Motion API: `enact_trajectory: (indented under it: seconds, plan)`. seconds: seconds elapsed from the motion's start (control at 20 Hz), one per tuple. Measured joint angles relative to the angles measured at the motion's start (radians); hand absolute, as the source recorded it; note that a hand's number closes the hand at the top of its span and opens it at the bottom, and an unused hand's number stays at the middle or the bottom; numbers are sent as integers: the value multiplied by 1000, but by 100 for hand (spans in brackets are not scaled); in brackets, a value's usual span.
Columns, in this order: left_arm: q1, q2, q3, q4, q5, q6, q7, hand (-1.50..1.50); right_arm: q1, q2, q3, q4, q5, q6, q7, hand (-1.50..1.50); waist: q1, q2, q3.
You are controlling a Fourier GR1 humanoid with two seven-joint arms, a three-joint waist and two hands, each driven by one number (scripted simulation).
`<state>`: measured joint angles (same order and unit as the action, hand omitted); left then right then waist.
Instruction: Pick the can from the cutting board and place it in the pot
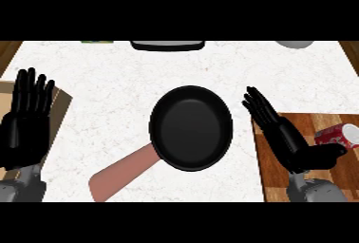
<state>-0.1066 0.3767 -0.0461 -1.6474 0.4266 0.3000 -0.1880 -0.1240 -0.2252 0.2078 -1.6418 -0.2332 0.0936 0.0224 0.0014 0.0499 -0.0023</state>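
Head view, Student: What lies closest to the lower edge?

Tutor: Two grey forearms enter there. Between them, the reddish-brown handle (123,175) of the pot (191,128) runs toward the lower left across the white marbled desk (112,76).

Student: And the hands?

Tutor: The left hand (24,128) rests at the left edge, open with its fingers up, partly over an open brown box. The right hand (291,142) sits above the left margin of the cutting board (272,180). Its fingers (261,108) are straight and spread, pointing away from the robot, and they hold nothing.

Student: Where is the can?

Tutor: The can (338,134), red with a silver end, stands upright on the cutting board, near the right edge of the view. The right thumb reaches toward it and ends just beside its near side; whether they touch cannot be told.

Student: And the pot itself?

Tutor: It is black, shallow and round, at the centre of the desk, left of the board and apart from it, with nothing inside.

Student: Farthest back?

Tutor: A dark tray-like object (168,45) sits at the centre of the far edge. A pale round object (294,43) lies at its right, cut off by the view.
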Motion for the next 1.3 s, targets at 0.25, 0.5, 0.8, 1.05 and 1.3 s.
enact_trajectory:
  seconds: [0.25, 0.5, 0.8, 1.05, 1.3]
  plan:
    - [34, 27, -105, 105, -53, -65, 78, 0, 26, -112, -99, 45, 13, -2, 55, 150, -26, -30, 2]
    - [84, 38, -206, 173, -80, -119, 161, 0, 29, -255, -251, 69, 214, -195, 12, -150, -85, -38, -2]
    - [68, 37, -272, 216, -94, -180, 231, 0, 114, -169, -385, -11, 259, -407, -250, -150, -60, -49, 3]
    - [38, 3, -292, 266, -124, -209, 244, 0, 207, -249, -445, -176, 249, -360, -85, -150, -33, -52, 1]
    - [22, -4, -292, 274, -138, -219, 260, 0, 222, -354, -468, -265, 214, -276, 221, -150, -18, -52, 0]
